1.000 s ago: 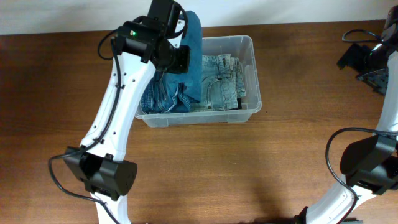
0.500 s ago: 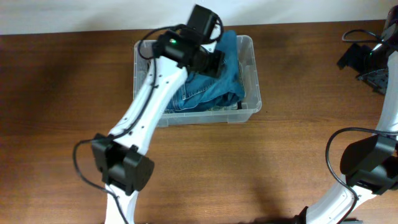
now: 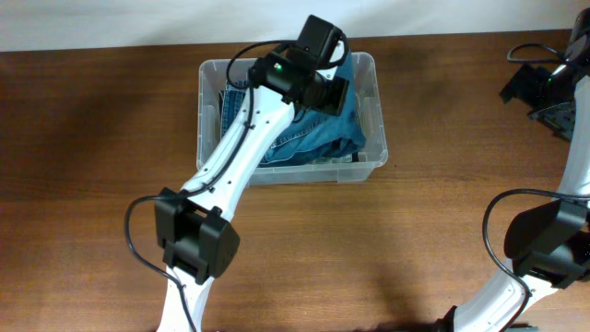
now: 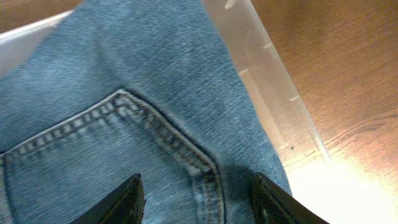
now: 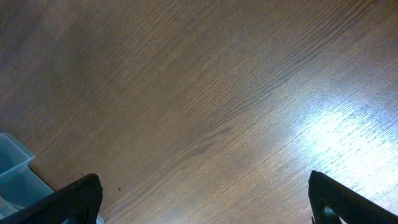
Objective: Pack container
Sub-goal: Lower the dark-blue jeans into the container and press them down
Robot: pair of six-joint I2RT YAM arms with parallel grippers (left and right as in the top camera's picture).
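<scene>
The container is a clear plastic bin at the back middle of the table, holding folded blue jeans. My left gripper hangs over the bin's right half, right above the jeans. In the left wrist view its jaws stand apart over a flat denim back pocket, with the bin's clear wall to the right. My right gripper is at the far right back, away from the bin. In the right wrist view its jaws are wide open over bare wood.
The table is brown wood. A pale wall edge runs along the back. A clear plastic corner shows at the lower left of the right wrist view. Black cables hang by the right arm.
My left arm swung right across the bin, carrying the lifted jeans over and laying them on the right half. The right arm has not moved.
</scene>
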